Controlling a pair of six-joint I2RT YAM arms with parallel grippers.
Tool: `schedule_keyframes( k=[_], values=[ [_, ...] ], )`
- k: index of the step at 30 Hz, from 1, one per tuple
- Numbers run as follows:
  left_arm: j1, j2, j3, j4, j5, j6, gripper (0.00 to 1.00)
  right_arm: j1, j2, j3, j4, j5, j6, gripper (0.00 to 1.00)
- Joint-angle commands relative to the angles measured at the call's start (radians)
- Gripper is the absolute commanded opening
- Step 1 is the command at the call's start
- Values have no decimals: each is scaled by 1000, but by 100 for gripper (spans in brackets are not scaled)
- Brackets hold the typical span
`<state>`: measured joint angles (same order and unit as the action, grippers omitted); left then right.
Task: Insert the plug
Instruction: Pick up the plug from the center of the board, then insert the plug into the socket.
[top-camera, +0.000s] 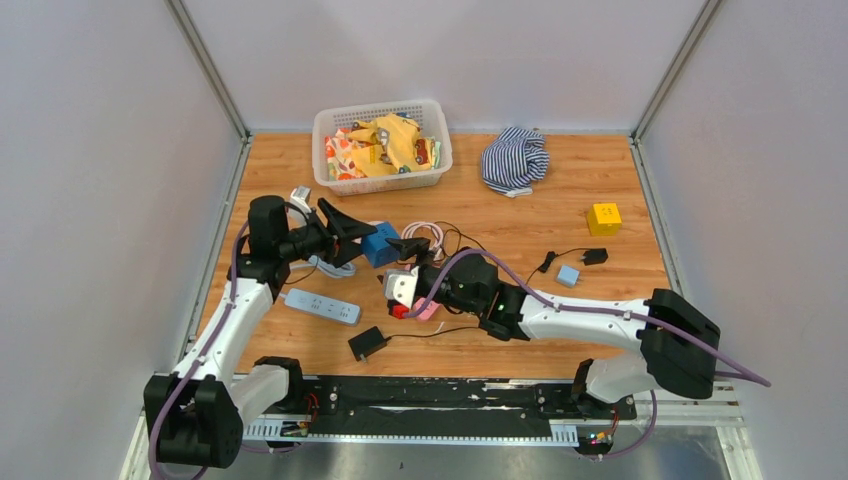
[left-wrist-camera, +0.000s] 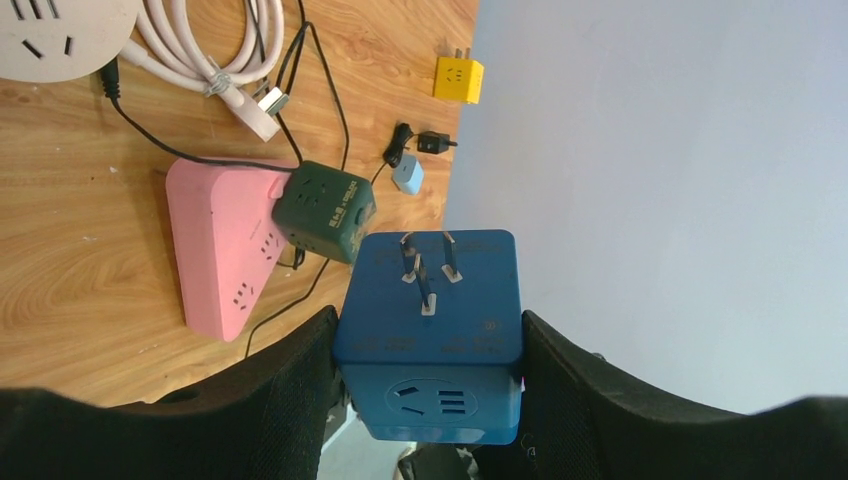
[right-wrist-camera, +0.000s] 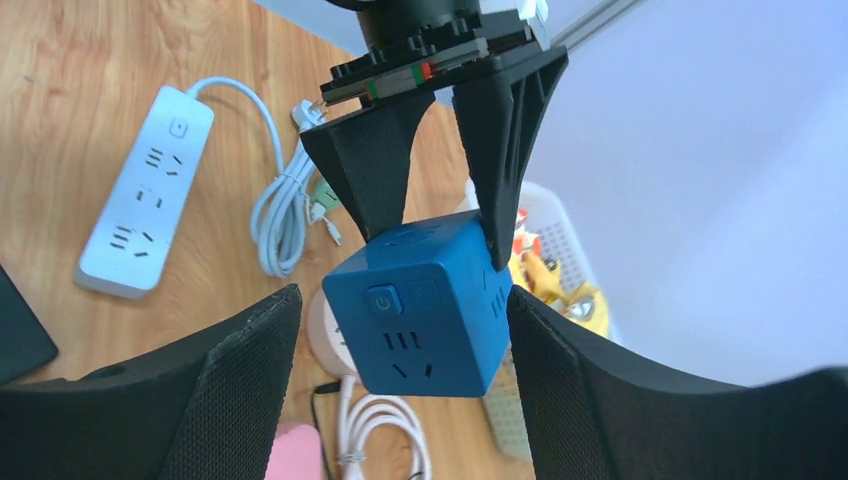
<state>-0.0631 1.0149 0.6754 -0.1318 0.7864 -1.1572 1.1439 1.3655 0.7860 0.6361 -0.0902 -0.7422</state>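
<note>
Centre-left overhead | left gripper (left-wrist-camera: 428, 322) clamps blue plastic cube adapter (top-camera: 380, 243) | its metal prongs (left-wrist-camera: 427, 268) face away from right gripper (right-wrist-camera: 402, 296), whose wide-open jaws flank cube

Right arm (top-camera: 560, 312) covers most of the pink power strip (top-camera: 428, 311) from above; round white socket (left-wrist-camera: 50, 35) runs off the left wrist view's corner.

Basket (top-camera: 390, 182) behind the cube socket (top-camera: 380, 243) — power strip (top-camera: 322, 306) before it, leftward.
</note>
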Motion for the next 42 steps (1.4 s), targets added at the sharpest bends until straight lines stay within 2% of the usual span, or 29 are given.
schedule_keyframes(
  k=[1,8,18,20,22,24,27,32,35,36,37,42],
  values=[
    [-2,-16,33,-45,59,10,30,-6,31,-14,19,-35,-239,76],
    [-1,-16,33,-51,64,7,30,6,103,0,55,55,-349,75],
    [-1,-18,29,-60,59,2,31,10,191,-52,345,191,-407,69],
    [-2,-16,30,-61,59,1,32,10,204,-60,385,202,-411,62],
    [-2,-19,32,-67,54,4,35,10,210,-75,423,207,-407,46],
    [-2,-20,42,-87,42,22,45,10,207,-87,452,203,-377,33],
    [-3,-16,59,-111,31,58,60,10,192,-100,454,197,-304,21],
    [-1,-12,69,-115,3,94,82,11,143,-103,375,246,-132,12],
    [-3,-11,71,-129,-28,124,89,13,99,-65,209,338,-9,3],
    [-2,-11,75,-134,-41,137,97,13,84,-50,139,363,30,0],
    [-2,-11,85,-150,-58,166,99,13,69,-37,79,381,70,0],
    [-1,-16,199,-335,-238,392,100,13,-47,-8,-227,354,285,0]
  ],
)
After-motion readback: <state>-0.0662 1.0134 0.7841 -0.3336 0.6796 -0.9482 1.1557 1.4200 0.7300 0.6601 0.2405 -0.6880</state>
